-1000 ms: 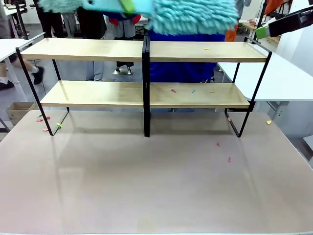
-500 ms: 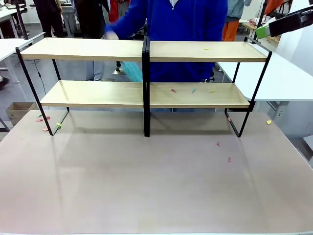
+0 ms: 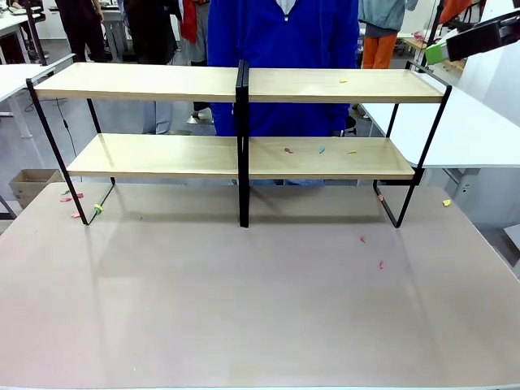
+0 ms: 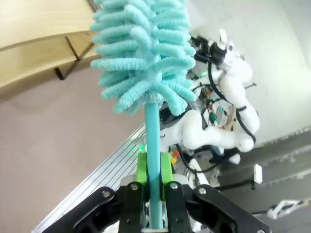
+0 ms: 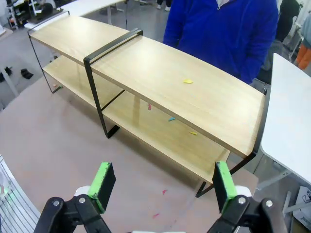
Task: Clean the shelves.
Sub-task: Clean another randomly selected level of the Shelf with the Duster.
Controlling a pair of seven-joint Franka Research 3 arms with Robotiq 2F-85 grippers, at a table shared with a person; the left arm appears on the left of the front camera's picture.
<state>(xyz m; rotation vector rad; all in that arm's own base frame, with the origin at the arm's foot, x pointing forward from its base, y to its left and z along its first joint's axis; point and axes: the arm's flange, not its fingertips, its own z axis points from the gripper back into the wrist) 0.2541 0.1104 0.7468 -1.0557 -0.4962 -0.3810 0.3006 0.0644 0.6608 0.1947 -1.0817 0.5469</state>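
Observation:
The shelves (image 3: 244, 85) stand across the far half of the table: four light-wood boards in a black frame with a central post (image 3: 242, 146). Small coloured scraps lie on the upper right board (image 3: 343, 80) and the lower right board (image 3: 322, 150). In the right wrist view the shelves (image 5: 160, 77) are seen from above, with my right gripper (image 5: 163, 184) open and empty over the tabletop; it also shows at the top right (image 3: 439, 53). My left gripper (image 4: 154, 167) is shut on the handle of a teal fluffy duster (image 4: 143, 53), held nearly level.
A person in a blue top (image 3: 284, 49) stands right behind the shelves. More scraps lie on the tabletop at the right (image 3: 380, 265) and by the frame's left foot (image 3: 71, 197). A white table (image 3: 471, 130) adjoins at the right.
The teal duster that swept across the top of the front view has left it. The person's arm has drawn back and they now stand upright behind the shelves.

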